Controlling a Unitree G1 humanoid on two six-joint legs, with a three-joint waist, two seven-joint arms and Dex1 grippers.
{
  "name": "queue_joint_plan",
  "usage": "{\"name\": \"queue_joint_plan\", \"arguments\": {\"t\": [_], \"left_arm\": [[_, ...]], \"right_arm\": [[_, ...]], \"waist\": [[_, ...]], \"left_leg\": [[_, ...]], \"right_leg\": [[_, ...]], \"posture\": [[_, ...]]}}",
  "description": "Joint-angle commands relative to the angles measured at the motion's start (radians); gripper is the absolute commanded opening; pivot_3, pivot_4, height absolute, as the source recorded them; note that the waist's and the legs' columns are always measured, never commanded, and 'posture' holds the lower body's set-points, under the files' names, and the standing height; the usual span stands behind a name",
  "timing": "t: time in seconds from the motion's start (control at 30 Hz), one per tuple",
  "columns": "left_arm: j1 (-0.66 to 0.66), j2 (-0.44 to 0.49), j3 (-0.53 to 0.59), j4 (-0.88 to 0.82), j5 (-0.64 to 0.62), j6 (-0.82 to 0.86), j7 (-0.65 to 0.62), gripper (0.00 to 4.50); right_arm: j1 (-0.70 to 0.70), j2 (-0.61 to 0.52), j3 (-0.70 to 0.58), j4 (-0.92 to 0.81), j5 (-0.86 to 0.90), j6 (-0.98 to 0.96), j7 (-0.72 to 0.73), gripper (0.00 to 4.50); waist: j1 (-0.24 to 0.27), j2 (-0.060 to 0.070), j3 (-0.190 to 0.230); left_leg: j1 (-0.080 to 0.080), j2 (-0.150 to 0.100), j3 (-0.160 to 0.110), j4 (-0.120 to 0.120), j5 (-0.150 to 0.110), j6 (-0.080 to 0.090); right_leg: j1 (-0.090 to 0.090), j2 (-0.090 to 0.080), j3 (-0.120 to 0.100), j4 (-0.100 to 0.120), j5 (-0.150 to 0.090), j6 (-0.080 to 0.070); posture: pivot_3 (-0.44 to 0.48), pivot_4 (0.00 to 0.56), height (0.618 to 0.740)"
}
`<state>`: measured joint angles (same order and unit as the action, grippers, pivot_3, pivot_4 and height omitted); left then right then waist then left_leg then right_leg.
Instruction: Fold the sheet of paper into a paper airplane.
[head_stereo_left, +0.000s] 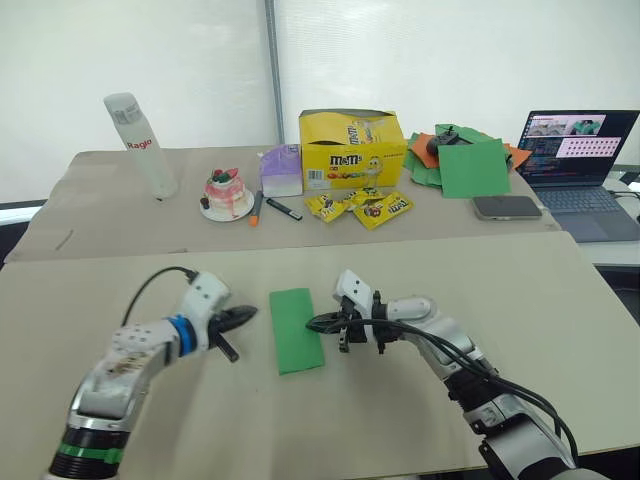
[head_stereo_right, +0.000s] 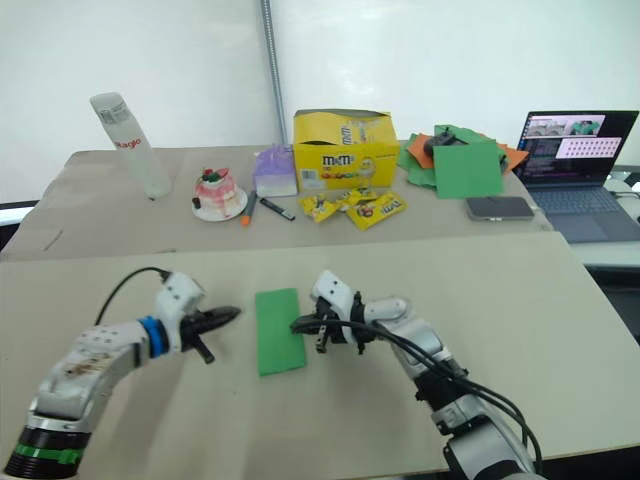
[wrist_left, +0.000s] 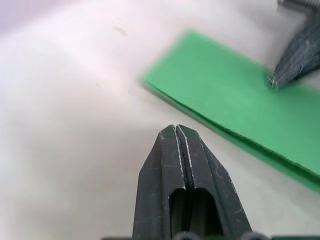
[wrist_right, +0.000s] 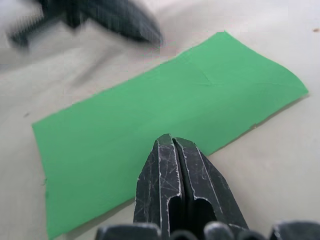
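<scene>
The sheet of paper lies flat on the near table, folded in half into a narrow bright green rectangle. My left gripper is shut and empty, its tip a short way left of the paper's left edge. My right gripper is shut too, with its tip resting on the paper's right edge. In the left wrist view the doubled paper shows its layered edge, with the right gripper's tip on it. Seen from the right wrist, the paper lies under my shut fingers.
On the far table stand a yellow candy box, candy bags, a small cake, a white bottle, a pile of orange and green papers, a phone and a laptop.
</scene>
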<state>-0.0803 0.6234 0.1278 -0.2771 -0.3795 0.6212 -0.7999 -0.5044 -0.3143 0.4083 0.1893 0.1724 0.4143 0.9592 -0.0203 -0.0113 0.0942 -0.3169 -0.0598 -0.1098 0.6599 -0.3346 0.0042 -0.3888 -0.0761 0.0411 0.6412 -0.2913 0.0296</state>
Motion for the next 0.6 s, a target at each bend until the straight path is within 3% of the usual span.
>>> {"name": "queue_joint_plan", "arguments": {"t": [0.03,0.1,0.33,0.6], "left_arm": [[-0.021,-0.02,0.029,-0.095,-0.127,0.03,-0.038,0.0],[-0.026,-0.037,-0.02,-0.11,-0.13,0.032,-0.033,0.0],[-0.008,-0.037,-0.223,0.036,0.051,-0.116,-0.033,0.0],[0.044,-0.059,-0.324,0.077,0.108,-0.206,-0.051,0.0]], "right_arm": [[-0.003,-0.01,0.042,0.053,-0.073,-0.014,-0.012,0.05],[-0.005,-0.007,0.042,0.054,-0.08,-0.017,-0.014,0.05],[0.013,-0.021,0.014,0.019,-0.076,-0.039,-0.015,0.05],[0.03,-0.04,0.016,0.033,-0.11,-0.087,-0.038,0.05]], "waist": [[0.004,0.0,0.0],[0.007,0.0,0.0],[0.006,0.001,0.0],[0.014,0.002,0.0]], "left_leg": [[0.001,-0.001,0.0,0.0,0.0,0.0],[0.002,-0.001,0.0,0.0,-0.001,0.001],[0.001,-0.002,0.0,0.0,-0.001,0.001],[0.002,-0.004,-0.001,0.0,-0.002,0.002]], "right_leg": [[0.0,0.0,0.0,0.0,0.0,0.0],[0.0,-0.001,0.0,0.0,0.0,0.0],[0.0,-0.001,0.001,0.0,0.0,0.0],[0.0,-0.002,0.001,-0.001,0.0,0.0]], "posture": [[0.0,0.15,0.74],[0.0,0.15,0.74],[0.0,0.15,0.74],[0.0,0.15,0.74]]}}
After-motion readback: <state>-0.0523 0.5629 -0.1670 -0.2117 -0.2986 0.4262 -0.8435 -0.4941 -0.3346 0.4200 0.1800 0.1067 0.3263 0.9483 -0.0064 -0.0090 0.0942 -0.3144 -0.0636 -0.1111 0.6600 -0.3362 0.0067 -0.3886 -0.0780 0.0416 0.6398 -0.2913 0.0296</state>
